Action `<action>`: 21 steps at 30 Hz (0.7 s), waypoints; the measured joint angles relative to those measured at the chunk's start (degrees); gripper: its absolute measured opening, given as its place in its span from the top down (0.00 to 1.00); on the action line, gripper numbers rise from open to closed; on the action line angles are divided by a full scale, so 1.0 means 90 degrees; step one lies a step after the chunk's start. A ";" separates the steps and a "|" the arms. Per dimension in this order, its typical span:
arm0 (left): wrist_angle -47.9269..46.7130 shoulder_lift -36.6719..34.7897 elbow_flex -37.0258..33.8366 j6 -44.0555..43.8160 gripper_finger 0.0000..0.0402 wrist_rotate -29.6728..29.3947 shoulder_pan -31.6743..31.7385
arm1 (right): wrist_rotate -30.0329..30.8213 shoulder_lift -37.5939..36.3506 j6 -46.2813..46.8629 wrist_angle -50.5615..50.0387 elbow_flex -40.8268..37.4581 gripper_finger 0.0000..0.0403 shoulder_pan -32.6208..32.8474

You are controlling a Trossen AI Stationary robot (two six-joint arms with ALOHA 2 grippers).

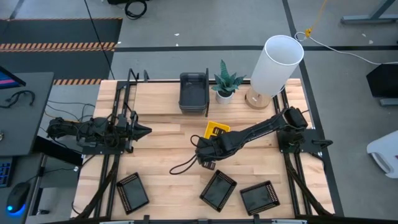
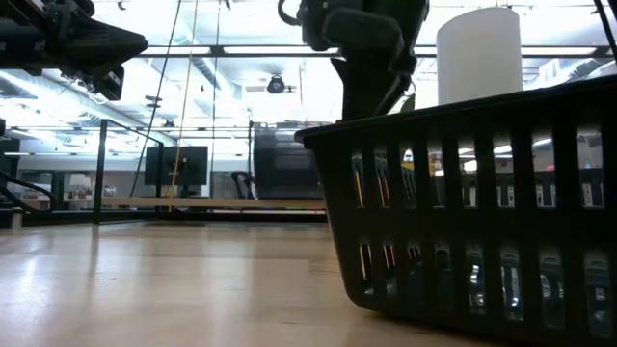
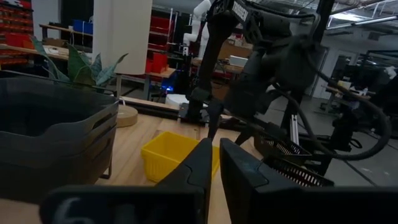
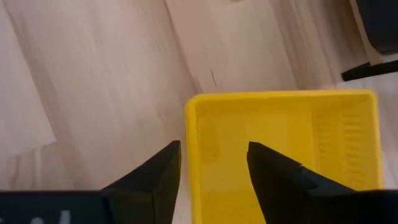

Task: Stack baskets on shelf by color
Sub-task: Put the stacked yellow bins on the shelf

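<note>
A yellow basket lies flat on the table's middle. My right gripper hangs over its near-left end, pointing down and open. In the right wrist view the right gripper straddles the yellow basket's end wall, one finger outside and one inside, and a gap shows at both. Dark grey baskets stand nested on the shelf at the far edge. Three black baskets lie along the near edge. My left gripper waits shut at the table's left.
A potted plant and a white lamp stand at the far edge, right of the grey baskets. A black cable loops in the air near my right gripper. In the low view a black basket fills the foreground.
</note>
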 joint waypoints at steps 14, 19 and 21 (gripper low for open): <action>0.0000 -0.0001 0.0000 0.0001 0.92 0.0003 0.0000 | -0.0515 0.0065 -0.0098 0.1299 -0.0918 0.51 -0.0066; 0.0002 -0.0001 0.0000 0.0002 0.90 0.0002 0.0000 | -0.0468 0.0071 -0.0092 0.1605 -0.1295 0.58 -0.0147; 0.0002 -0.0001 0.0000 0.0002 0.90 0.0003 0.0001 | -0.0448 0.0066 -0.0094 0.1679 -0.1310 0.63 -0.0176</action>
